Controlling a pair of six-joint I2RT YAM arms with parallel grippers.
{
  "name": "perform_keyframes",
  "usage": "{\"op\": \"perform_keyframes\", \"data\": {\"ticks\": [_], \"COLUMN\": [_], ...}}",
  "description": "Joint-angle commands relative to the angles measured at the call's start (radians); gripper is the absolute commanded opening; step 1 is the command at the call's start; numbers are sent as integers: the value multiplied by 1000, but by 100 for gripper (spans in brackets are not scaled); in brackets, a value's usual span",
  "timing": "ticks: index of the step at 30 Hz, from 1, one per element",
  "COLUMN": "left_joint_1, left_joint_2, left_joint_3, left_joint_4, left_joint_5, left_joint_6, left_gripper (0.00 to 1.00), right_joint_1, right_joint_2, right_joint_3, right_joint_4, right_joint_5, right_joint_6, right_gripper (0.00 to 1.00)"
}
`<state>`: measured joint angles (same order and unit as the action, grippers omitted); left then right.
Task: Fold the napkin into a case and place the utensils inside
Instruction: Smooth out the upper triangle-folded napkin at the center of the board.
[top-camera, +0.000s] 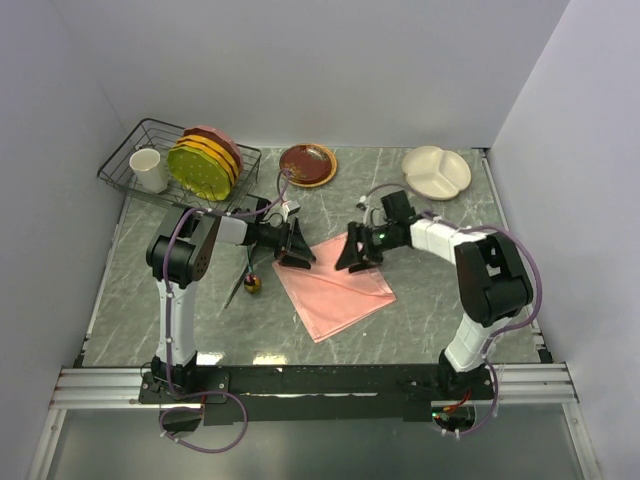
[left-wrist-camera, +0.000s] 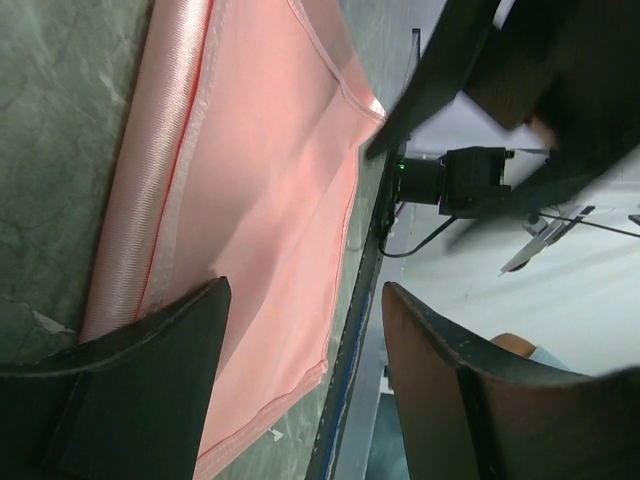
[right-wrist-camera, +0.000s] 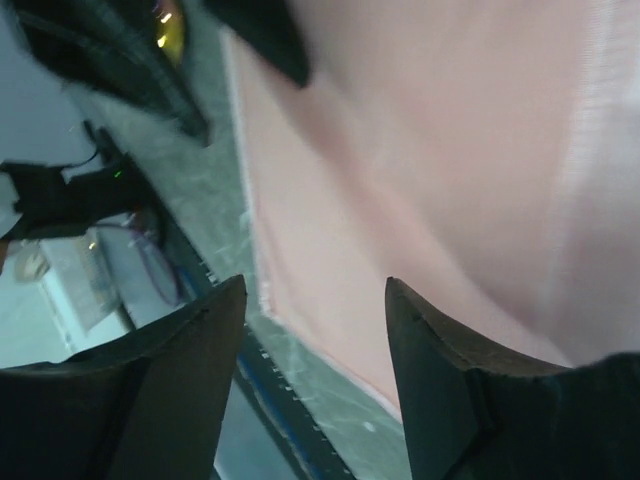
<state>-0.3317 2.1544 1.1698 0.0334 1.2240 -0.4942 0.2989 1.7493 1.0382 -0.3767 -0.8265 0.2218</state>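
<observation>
The salmon-pink napkin (top-camera: 335, 285) lies folded flat as a slanted rectangle in the middle of the table, with a doubled hem along one side (left-wrist-camera: 160, 180). It does not show as a narrow case. My left gripper (top-camera: 296, 250) hovers open over its far left corner, nothing between its fingers (left-wrist-camera: 150, 370). My right gripper (top-camera: 358, 255) stands open over the far edge, facing the left one, with the cloth (right-wrist-camera: 420, 180) below it. The utensils (top-camera: 247, 280), thin dark handles and a gold head, lie on the table left of the napkin, under the left arm.
A wire rack (top-camera: 125, 165) at the back left holds a white cup (top-camera: 148, 170) and upright green and pink plates (top-camera: 205, 162). A brown plate (top-camera: 308, 164) and a cream divided plate (top-camera: 437, 172) sit along the back. The table's front rail (left-wrist-camera: 350, 330) is near.
</observation>
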Motion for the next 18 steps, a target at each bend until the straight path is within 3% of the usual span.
{"op": "perform_keyframes", "data": {"ticks": [1,6,14,18], "left_joint_1": [-1,-1,5,14], "left_joint_2": [-13,-4,5,5], "left_joint_3": [-38,-38,-42,-51], "left_joint_4": [51,53,30,26], "left_joint_5": [-75,-77,-78,-80], "left_joint_6": [-4,-9,16,25], "left_gripper": [69,69,69,69], "right_joint_1": [138,163,49,-16], "right_joint_2": [-54,15,47,36], "right_joint_3": [-99,-156,-245,-268], "right_joint_4": [284,459,384,256], "right_joint_5": [-122,-134,-161,-158], "right_joint_6": [275,382,309,200], "right_gripper": [75,78,78,78]}}
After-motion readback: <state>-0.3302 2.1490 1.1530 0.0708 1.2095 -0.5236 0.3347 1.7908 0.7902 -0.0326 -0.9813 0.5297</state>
